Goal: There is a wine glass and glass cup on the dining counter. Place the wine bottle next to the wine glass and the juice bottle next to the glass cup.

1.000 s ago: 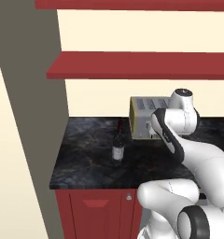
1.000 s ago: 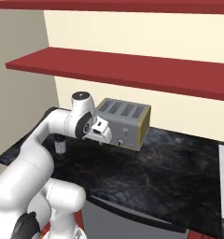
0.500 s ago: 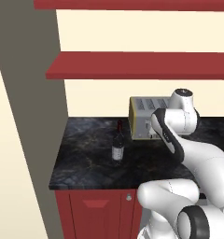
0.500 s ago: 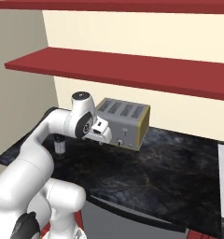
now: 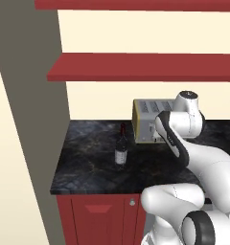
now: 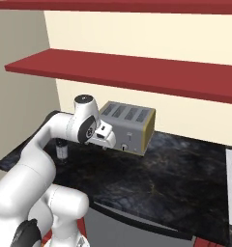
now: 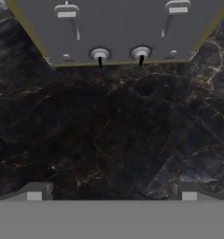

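Observation:
The wine bottle (image 5: 120, 151), dark with a red neck and a pale label, stands upright on a black marbled worktop (image 5: 88, 162) over red cabinet doors. In the right base view the wine bottle (image 6: 62, 150) peeks out behind my arm. My gripper (image 7: 111, 193) hangs open above bare stone in front of a toaster, with nothing between its fingertips (image 7: 34, 192). It sits to the right of the bottle and apart from it. A pale rounded edge shows at the left border of the hand view. The wine glass, glass cup, juice bottle and dining counter are out of view.
A grey four-slot toaster (image 5: 149, 119) with yellow sides stands at the back of the worktop, just behind my hand (image 6: 103, 134); its two knobs (image 7: 100, 55) face the hand camera. Red shelves (image 6: 137, 72) hang above. A tall wall panel (image 5: 26, 119) bounds the left end.

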